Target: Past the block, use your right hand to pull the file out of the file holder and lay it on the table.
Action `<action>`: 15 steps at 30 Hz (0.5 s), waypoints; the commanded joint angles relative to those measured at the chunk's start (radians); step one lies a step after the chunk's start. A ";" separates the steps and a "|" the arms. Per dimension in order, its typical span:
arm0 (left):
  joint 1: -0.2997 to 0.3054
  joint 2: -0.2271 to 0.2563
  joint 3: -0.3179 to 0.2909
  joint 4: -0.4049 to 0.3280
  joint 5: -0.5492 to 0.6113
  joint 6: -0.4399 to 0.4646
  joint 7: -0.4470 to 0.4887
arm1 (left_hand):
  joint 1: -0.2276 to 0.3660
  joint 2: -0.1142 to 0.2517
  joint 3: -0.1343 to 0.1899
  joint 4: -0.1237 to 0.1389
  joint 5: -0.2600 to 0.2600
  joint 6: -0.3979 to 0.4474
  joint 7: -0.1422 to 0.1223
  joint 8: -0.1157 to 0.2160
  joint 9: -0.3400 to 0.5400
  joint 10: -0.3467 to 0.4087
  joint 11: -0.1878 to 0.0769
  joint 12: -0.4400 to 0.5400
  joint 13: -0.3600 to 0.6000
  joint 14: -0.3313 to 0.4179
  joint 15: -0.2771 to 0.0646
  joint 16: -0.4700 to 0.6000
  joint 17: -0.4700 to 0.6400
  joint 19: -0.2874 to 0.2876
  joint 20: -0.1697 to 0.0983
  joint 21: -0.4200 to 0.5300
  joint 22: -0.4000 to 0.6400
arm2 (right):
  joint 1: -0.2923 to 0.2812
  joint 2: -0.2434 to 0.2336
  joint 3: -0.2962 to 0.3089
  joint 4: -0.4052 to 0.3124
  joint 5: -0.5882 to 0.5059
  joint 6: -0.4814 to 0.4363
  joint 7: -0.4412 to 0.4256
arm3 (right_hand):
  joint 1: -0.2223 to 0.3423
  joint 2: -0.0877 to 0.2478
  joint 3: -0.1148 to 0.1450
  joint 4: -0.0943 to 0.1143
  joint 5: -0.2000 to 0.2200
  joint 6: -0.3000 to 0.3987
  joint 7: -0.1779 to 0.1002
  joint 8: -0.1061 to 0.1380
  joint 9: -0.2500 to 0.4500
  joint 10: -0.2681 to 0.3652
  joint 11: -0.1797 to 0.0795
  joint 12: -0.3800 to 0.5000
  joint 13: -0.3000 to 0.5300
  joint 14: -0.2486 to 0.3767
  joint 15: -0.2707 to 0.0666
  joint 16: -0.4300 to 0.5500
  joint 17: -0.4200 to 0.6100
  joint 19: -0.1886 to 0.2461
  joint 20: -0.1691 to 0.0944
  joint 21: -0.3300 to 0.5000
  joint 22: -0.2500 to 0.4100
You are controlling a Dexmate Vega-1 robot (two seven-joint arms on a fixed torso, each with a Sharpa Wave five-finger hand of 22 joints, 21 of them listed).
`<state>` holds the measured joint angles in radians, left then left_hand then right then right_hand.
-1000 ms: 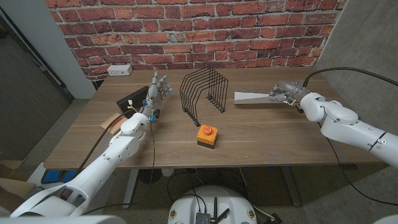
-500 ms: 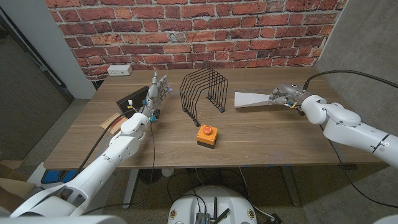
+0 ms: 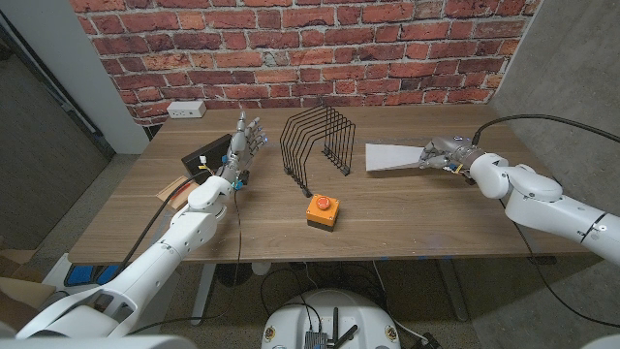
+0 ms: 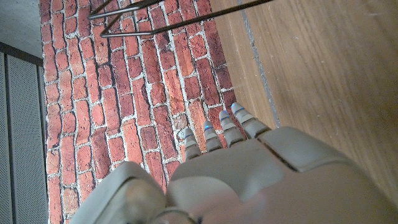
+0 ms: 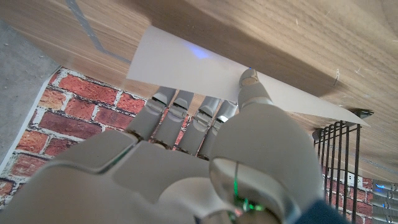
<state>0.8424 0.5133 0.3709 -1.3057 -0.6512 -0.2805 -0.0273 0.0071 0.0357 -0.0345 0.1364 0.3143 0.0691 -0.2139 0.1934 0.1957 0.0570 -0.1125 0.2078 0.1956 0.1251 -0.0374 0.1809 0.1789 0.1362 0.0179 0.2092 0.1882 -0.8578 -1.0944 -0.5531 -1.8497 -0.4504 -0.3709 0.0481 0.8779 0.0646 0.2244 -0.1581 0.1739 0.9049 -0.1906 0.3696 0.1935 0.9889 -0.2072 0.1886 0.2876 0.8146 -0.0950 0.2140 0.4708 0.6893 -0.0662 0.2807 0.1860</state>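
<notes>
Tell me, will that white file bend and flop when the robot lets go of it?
Probably a little. The white file looks thin and flat, so it is likely light and somewhat bendy. Yet it keeps a straight edge while the right hand holds one end, so it seems fairly stiff. On the smooth wooden table it may slide.

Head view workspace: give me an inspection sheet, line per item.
Surface: brown wooden table, occupied around the middle.
Job's things: black wire file holder, upright; white paper file out of it, to its right.
Clutter: red button on an orange box; black box by the left arm.
Hands: right robot hand holds the file's edge; left robot hand holds nothing, fingers apart.
Cables: black cable off the left edge.
Surroundings: red brick wall, white outlet.
</notes>
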 commanded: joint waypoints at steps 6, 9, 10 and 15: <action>0.000 0.000 0.000 0.000 -0.001 0.001 -0.001 | -0.004 0.012 -0.008 0.001 0.002 -0.001 -0.006 0.006 0.003 -0.001 -0.007 0.007 0.003 0.009 0.000 0.007 0.003 0.008 -0.001 0.008 0.006 | -0.008 0.005 -0.006 0.014 -0.002 -0.004 0.015 | 0.003 -0.006 -0.002 0.002 0.006 -0.004 0.003 -0.005 0.001 -0.008 0.003 0.002 0.004 -0.010 -0.126 0.009 0.006 -0.005 -0.096 -0.002 0.003; 0.000 0.000 -0.001 0.000 -0.001 0.001 -0.001 | -0.004 0.012 -0.008 0.001 0.002 -0.001 -0.006 0.006 0.003 0.000 -0.007 0.008 0.003 0.009 -0.001 0.006 0.003 0.008 -0.001 0.008 0.006 | -0.006 0.003 -0.008 0.011 -0.002 -0.011 0.026 | 0.003 -0.008 -0.004 0.001 0.006 -0.015 0.000 -0.011 0.001 -0.018 0.005 -0.001 0.003 -0.019 -0.124 0.007 0.006 -0.006 -0.094 -0.003 0.003; 0.000 0.000 -0.001 0.000 -0.001 0.001 -0.001 | -0.004 0.012 -0.008 0.001 0.002 -0.001 -0.006 0.006 0.003 -0.001 -0.006 0.007 0.003 0.009 0.000 0.006 0.003 0.008 -0.002 0.008 0.006 | -0.005 0.003 -0.009 0.011 -0.003 -0.012 0.028 | 0.003 -0.009 -0.004 0.001 0.006 -0.015 -0.001 -0.011 0.001 -0.019 0.005 0.000 0.003 -0.022 -0.124 0.006 0.005 -0.007 -0.093 -0.003 0.003; 0.000 0.000 -0.001 -0.001 -0.001 0.001 0.000 | -0.004 0.012 -0.008 0.001 0.002 0.000 -0.006 0.006 0.003 0.000 -0.006 0.008 0.003 0.009 0.000 0.006 0.003 0.008 -0.001 0.008 0.006 | -0.003 0.005 -0.012 0.014 -0.003 -0.015 0.032 | 0.004 -0.007 -0.005 0.003 0.006 -0.021 0.001 -0.015 0.000 -0.028 0.005 -0.001 0.003 -0.024 -0.123 0.009 0.008 -0.007 -0.093 -0.004 0.003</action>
<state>0.8424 0.5134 0.3705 -1.3057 -0.6512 -0.2805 -0.0276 0.0071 0.0357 -0.0345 0.1364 0.3143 0.0691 -0.2139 0.1934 0.1957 0.0570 -0.1125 0.2078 0.1956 0.1251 -0.0374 0.1809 0.1790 0.1362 0.0179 0.2092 0.1882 -0.8626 -1.0900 -0.5590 -1.8381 -0.4535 -0.3711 0.0604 0.8779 0.0646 0.2242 -0.1578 0.1739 0.8920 -0.1920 0.3619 0.1905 0.9652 -0.2019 0.1886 0.2877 0.7979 -0.0926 0.2198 0.4750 0.6893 -0.0662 0.2768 0.1861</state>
